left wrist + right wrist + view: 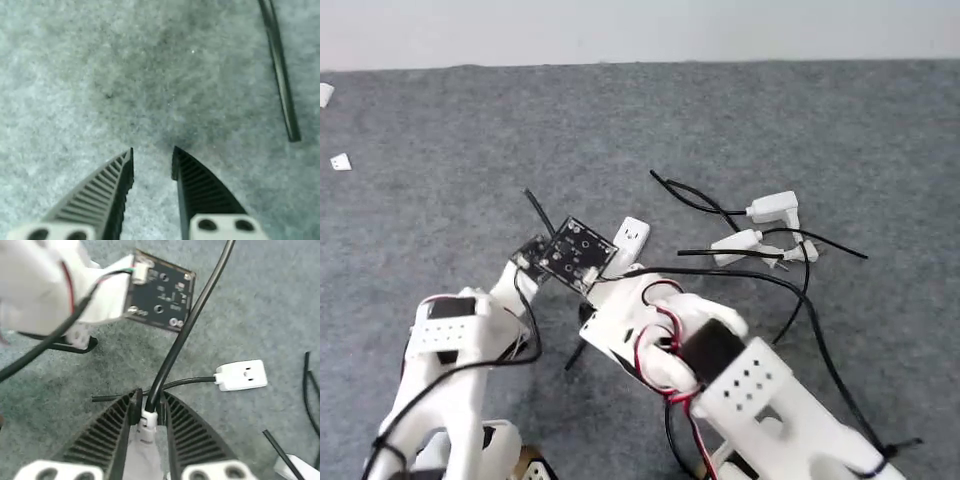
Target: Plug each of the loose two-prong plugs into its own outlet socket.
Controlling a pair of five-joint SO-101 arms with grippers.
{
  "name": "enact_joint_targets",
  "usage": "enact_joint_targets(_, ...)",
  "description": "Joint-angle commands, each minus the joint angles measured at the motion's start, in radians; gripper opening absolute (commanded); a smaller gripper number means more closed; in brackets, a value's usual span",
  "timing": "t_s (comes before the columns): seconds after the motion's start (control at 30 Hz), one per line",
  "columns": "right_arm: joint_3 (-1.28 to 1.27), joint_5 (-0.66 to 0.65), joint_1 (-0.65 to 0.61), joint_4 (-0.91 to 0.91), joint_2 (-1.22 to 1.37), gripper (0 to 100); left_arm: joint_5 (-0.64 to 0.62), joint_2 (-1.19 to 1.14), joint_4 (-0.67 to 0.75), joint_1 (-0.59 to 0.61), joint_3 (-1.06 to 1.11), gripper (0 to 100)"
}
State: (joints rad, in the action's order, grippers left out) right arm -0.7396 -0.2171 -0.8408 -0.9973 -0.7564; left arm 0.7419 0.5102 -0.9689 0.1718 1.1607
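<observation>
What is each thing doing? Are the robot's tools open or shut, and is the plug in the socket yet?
left tool: open, empty, over the grey carpet.
right tool: shut on the white plug.
white plug: held between the fingers, its black cable leading away, not in a socket.
white outlet socket: lying on the carpet, both slots empty.
</observation>
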Motion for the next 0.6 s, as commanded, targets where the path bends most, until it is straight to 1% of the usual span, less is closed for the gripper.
enact_joint_targets(0.0, 0.002, 0.025, -0.004, 0.058, 0.047, 0.8, 0.077, 0.143, 0.000, -0.009, 0.053, 11)
enact_joint_targets(0.17, -0.003, 0.028, -0.002, 0.085, 0.128, 0.8, 0.092, 0.236, 0.002, -0.035, 0.110, 11)
enact_joint_targets(0.3, -0.002, 0.071, 0.044, 0.088, 0.110, 0.8, 0.089, 0.244, 0.003, -0.034, 0.111, 11)
enact_joint_targets(0.43, -0.003, 0.078, 0.050, 0.088, 0.107, 0.8, 0.089, 0.244, 0.006, -0.034, 0.111, 11)
enact_joint_targets(0.57, -0.011, 0.084, 0.076, 0.079, 0.099, 0.8, 0.052, 0.250, 0.028, 0.008, 0.111, 11)
